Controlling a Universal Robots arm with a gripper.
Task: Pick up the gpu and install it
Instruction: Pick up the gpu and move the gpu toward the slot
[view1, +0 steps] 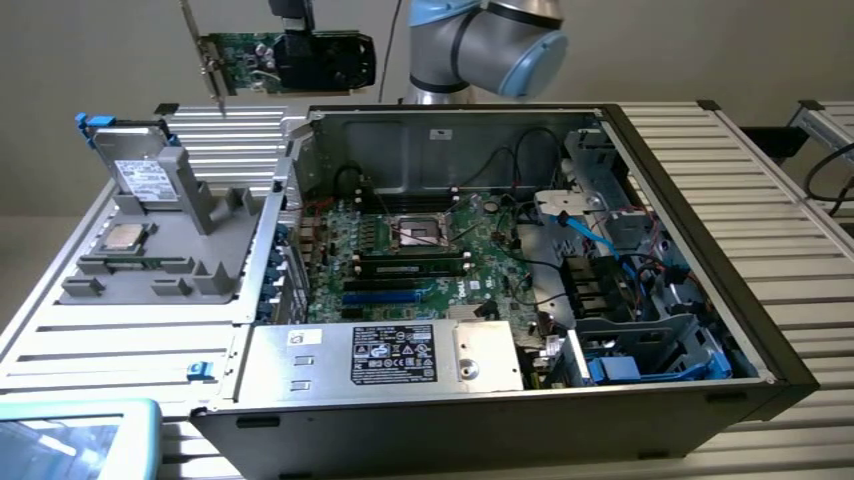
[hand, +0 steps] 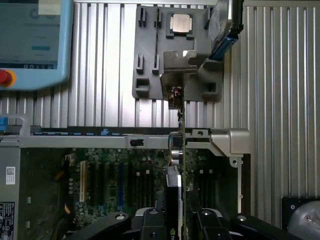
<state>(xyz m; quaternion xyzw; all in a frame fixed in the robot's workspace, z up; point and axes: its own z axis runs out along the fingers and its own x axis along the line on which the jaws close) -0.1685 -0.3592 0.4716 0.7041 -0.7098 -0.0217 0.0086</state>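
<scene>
- A pale blue teach pendant (view1: 74, 440) lies at the near corner of the ribbed aluminium table (view1: 787, 200), on the exterior view's left. The picture's edge cuts it off.
- A grey plastic holder (view1: 200, 215) stands along the table's edge on the same side. It carries a silver white-labelled box drive (view1: 144, 178) and a square silver processor chip (view1: 124, 238).
- The gpu (view1: 247, 55), a thin green circuit card with a silver metal end bracket and a black face, hangs in the air above the table's far edge. It touches nothing below it.
- The black gripper (view1: 296, 55) is clamped on the gpu's black part, jaws narrowed to the card's thickness. The top of the gripper is cut off.
- In the wrist view the gpu (hand: 181, 145) shows edge-on between the gripper's (hand: 179, 222) black fingers (hand: 152, 220), so neither face can be read. Its bracket (hand: 176, 67) points away from the fingers, and the card spans the case rim below.
- The grey and blue robot arm (view1: 487, 40) rises behind the open black computer case (view1: 747, 330), with only its joint in frame.
- The large green motherboard (view1: 400, 250) lies inside the case, with cables covering part of its right side.
</scene>
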